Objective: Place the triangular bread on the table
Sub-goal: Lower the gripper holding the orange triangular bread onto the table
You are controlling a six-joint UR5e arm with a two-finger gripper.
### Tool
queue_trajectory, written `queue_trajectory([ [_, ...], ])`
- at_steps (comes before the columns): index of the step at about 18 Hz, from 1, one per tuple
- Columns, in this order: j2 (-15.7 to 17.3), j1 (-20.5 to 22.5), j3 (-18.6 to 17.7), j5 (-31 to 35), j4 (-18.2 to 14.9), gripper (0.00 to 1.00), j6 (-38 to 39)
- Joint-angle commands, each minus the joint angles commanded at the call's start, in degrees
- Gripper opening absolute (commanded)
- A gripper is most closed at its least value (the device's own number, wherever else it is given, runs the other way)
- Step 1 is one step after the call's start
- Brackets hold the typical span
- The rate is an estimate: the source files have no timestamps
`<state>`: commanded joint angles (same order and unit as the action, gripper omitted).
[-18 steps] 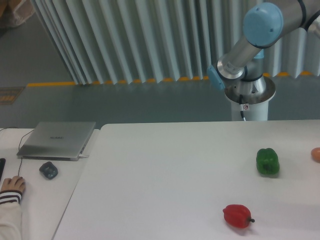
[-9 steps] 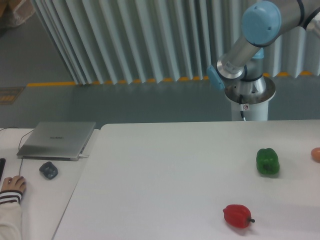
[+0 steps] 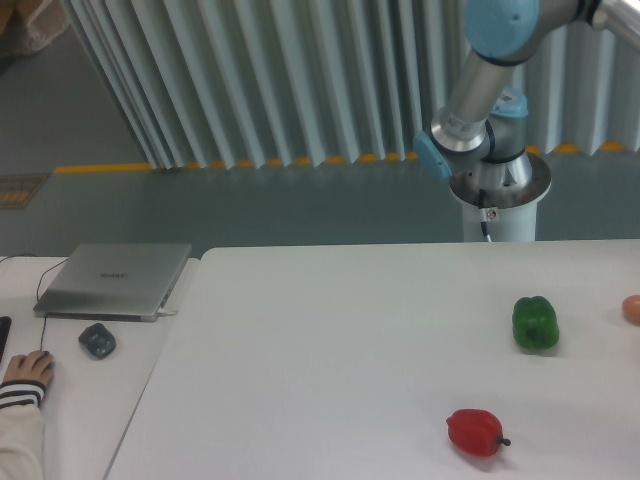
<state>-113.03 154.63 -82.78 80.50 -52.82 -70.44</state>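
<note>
A green pepper (image 3: 535, 323) and a red pepper (image 3: 476, 432) lie apart on the white worktop (image 3: 330, 350); the jaws are out of view.

Table (image 3: 330, 340); green pepper (image 3: 535, 323); red pepper (image 3: 474, 432)

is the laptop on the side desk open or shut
Shut. The laptop lies flat on the desk with its grey lid down; no screen or keys show.
</note>
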Motion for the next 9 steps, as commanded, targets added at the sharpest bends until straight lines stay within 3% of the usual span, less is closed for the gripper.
queue_trajectory([
  [3,0.79,-9.05,-2.28,5.34,0.00,0.00,9.16],
  [5,0.88,-14.68,-5.26,11.39,0.00,0.00,9.35],
  [9,0.44,-21.29,-9.67,20.99,-0.09,0.00,9.44],
])
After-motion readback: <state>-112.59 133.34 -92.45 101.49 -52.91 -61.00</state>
